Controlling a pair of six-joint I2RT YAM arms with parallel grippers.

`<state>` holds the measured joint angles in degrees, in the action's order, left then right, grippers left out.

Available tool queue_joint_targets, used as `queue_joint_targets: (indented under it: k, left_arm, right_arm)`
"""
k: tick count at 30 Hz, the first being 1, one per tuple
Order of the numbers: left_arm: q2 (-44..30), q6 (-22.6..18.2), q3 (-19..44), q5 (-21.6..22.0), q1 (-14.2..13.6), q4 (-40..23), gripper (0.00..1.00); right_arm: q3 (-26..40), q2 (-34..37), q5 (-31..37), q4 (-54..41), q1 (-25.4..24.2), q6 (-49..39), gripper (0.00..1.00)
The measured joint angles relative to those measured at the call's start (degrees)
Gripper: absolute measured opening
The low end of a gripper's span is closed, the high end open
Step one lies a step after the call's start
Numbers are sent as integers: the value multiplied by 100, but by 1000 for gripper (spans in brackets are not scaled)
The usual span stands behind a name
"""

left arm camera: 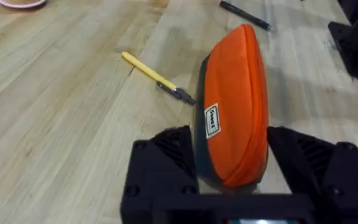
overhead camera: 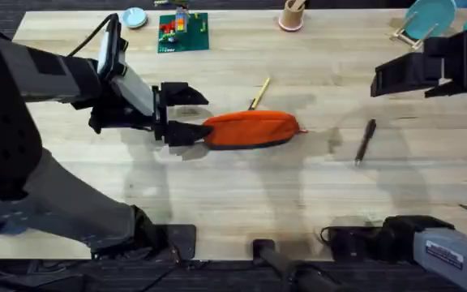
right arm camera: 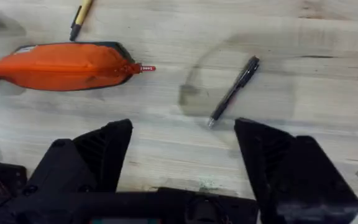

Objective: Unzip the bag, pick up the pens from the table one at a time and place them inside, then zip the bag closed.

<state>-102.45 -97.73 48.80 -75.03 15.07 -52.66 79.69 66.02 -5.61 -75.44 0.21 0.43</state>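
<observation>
Pale plank table [overhead camera: 298, 186] under me. My left gripper [left arm camera: 232, 163] is spread wide, fingers straddling the near end of the orange bag [overhead camera: 250, 130], not clamped. Yellow pen [overhead camera: 259, 92] just beyond the bag, black pen [overhead camera: 366, 140] nearer my right gripper [right arm camera: 182, 152], which hovers open, holding nothing. My left wrist view catches a white bag label [left arm camera: 211, 120], unreadable; my right wrist view shows the zipper pull [right arm camera: 143, 68].

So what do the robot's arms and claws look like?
Both arms are mostly black. The left arm has a grey sleeve-like part, a thin black cable looping over it, and a pale block just behind its claw. The left gripper and right gripper each have two chunky, wedge-shaped black fingers. The right arm's grey base carries a white label.
</observation>
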Motion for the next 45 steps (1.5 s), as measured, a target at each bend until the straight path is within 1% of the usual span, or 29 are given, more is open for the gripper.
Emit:
queue_joint_targets:
  k: [1,5,7,8,9,10,28,36,40,45]
  left_arm:
    - [-1,51,0,-11,0,0,702]
    - [-1,158,0,-24,-15,-3,547]
    - [-1,199,0,-24,-37,-9,375]
    - [-1,218,-2,-31,-56,-13,218]
    - [0,222,-1,-56,-74,-18,95]
    - [-1,250,0,-71,-89,-7,58]
    - [2,410,-2,-87,-101,-46,45]
    - [-1,413,-2,-87,-101,-46,44]
    - [0,414,-2,-87,-101,-46,44]
    - [1,415,-2,-87,-101,-46,44]
  right_arm:
    - [-1,0,2,0,0,0,995]
    - [1,0,1,-1,0,0,995]
    - [-1,0,0,-2,0,0,996]
    - [0,0,0,-2,0,0,996]
    - [-1,0,0,-1,0,0,996]
    - [-1,0,0,-2,0,0,996]
    - [2,0,-116,20,0,-47,995]
    - [2,74,-533,50,0,-1097,996]
    - [4,347,-716,130,0,-1681,996]
    - [4,746,-790,248,8,-2394,996]
